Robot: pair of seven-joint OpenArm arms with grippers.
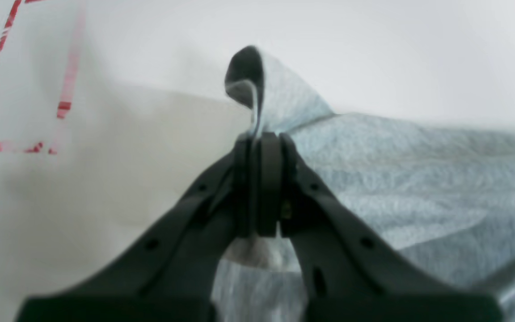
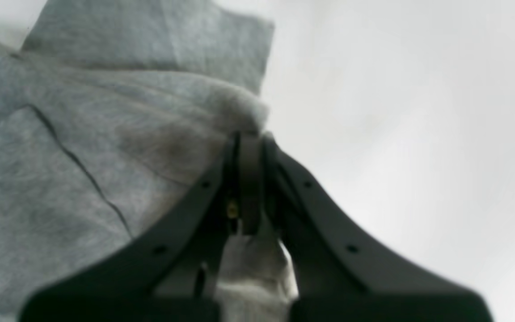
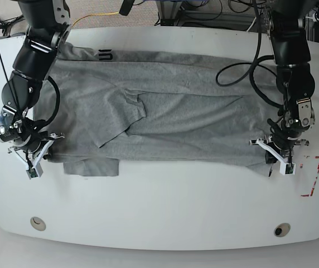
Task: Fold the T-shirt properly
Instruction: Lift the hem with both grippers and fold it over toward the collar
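I see one heather-grey cotton T-shirt [image 3: 165, 111] across white table [image 3: 165, 206]; left gripper [image 1: 262, 136], right gripper [image 2: 248, 136] each clenching its fabric edge.

The T-shirt [image 3: 165, 106] lies spread across the table [image 3: 165, 206], between two tools at its near corners

Both arms lowered, wrists angled down, grippers clamped.
Left gripper [image 1: 262, 138] jaws pressed together, pinching cloth of the T-shirt [image 3: 193, 111]; right gripper [image 2: 248, 136] likewise closed on a bunched fold at the opposite end.
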